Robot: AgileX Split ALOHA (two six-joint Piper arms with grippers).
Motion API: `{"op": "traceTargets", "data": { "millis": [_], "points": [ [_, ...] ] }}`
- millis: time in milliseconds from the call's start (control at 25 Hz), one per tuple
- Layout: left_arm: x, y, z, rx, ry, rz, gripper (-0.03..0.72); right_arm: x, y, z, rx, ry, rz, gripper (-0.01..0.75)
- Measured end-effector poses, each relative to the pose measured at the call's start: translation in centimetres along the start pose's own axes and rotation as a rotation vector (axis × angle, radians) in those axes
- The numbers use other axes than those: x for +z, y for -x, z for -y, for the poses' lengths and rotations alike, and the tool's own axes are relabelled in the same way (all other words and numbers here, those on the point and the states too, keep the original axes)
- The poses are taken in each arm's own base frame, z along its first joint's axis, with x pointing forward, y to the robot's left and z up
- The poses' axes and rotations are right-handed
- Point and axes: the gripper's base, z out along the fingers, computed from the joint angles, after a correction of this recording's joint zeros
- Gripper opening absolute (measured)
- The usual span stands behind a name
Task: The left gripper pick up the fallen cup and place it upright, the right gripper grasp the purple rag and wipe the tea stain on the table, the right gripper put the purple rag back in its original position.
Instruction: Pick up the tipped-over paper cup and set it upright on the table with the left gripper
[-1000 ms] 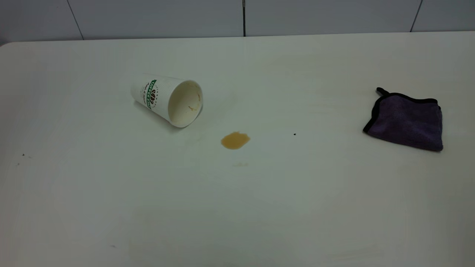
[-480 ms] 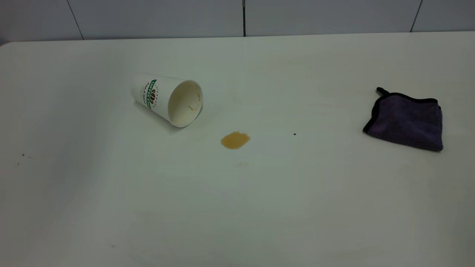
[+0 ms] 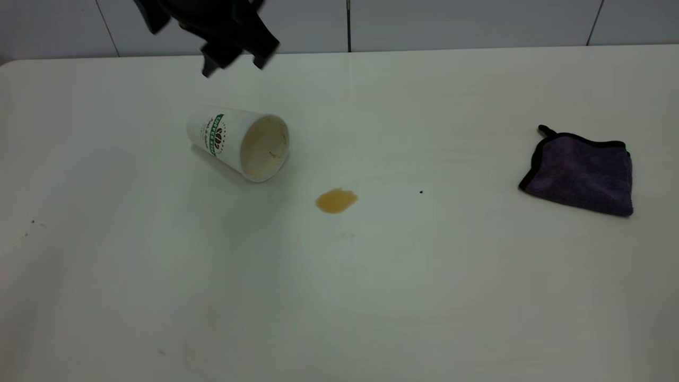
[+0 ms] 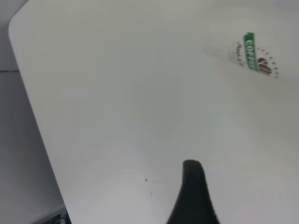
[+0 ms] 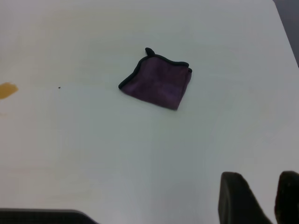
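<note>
The white paper cup [image 3: 238, 143] lies on its side on the table [image 3: 371, 292], its mouth towards the tea stain [image 3: 336, 200]. My left gripper [image 3: 232, 66] hangs open and empty above and behind the cup. In the left wrist view one dark finger [image 4: 194, 191] shows, and the cup's logo [image 4: 257, 56] lies ahead of it. The purple rag [image 3: 581, 170] lies folded at the right. My right gripper [image 5: 261, 196] is out of the exterior view. Its fingers stand close together, empty, well short of the rag [image 5: 158, 84]. The stain [image 5: 7, 89] shows at the right wrist view's left edge.
A tiny black speck [image 3: 421, 192] lies between the stain and the rag. The table's back edge meets a grey tiled wall [image 3: 424, 24]. The table's rounded corner [image 4: 18, 28] shows in the left wrist view.
My left gripper has come into the exterior view from the top and now hangs above the cup. The cup, stain and rag have not moved.
</note>
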Motion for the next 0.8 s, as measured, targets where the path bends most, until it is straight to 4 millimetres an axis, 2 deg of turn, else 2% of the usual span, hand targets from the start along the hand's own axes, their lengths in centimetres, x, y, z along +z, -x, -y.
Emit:
{"op": "traceTargets", "data": {
  "millis": [200,480,640,800],
  "points": [
    [3.9,0.7,3.8,0.110,0.046,-0.020,0.610,0.0,0.0,0.0,0.000,0.000,0.000,0.238],
    [8.0,1.6,7.0,0.180,0.086,0.062,0.599,0.0,0.0,0.0,0.000,0.000,0.000,0.238],
    [9.6,2.0,8.0,0.193,0.112,0.099,0.593,0.0,0.0,0.0,0.000,0.000,0.000,0.238],
    [11.6,1.9,7.7,0.176,0.123,0.084,0.593,0.0,0.0,0.0,0.000,0.000,0.000,0.238]
  ]
}}
